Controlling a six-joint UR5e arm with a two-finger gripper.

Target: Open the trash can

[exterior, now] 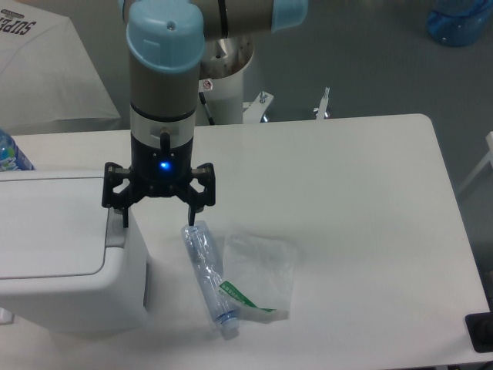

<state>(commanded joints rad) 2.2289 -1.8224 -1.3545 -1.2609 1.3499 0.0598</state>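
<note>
Hovering with its fingers spread apart, the gripper [159, 218] hangs at the right edge of the bin [69, 254], which sits at the table's [347, 200] left with its lid shut. One finger looks poised over the grey tab [115, 231]. Next, probably, a careful downward press there, clear of the bottle [208, 277].

From my remote seat I see a white table [347, 200] with rounded corners spreading out right of the jaws and below them. Beyond its far edge the floor [370, 62] is grey-blue. Up and left of the jaws sits a white cloth [46, 69] with printed lettering. The lighting is even.
</note>
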